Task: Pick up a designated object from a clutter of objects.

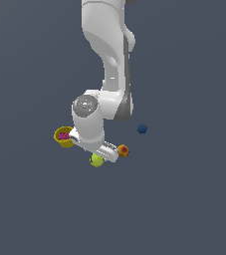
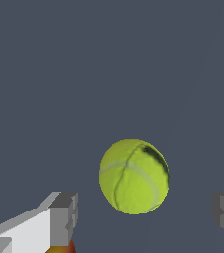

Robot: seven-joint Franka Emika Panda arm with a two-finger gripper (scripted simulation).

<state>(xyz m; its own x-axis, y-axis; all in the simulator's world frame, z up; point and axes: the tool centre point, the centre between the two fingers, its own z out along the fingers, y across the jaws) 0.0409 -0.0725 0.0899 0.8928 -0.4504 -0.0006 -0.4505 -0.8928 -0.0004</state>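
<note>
The arm's gripper, jaws spread wide, hovers over the small yellow-green seamed ball, so descending and closing likely come next.

yellow-green ball, pale seam, resting on floor

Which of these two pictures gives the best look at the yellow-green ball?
The wrist view. There the yellow-green ball fills much of the frame, its pale seam clear, between the open fingers of the hand. In the exterior view the ball is only a tiny dot, partly covered by the arm.
</note>
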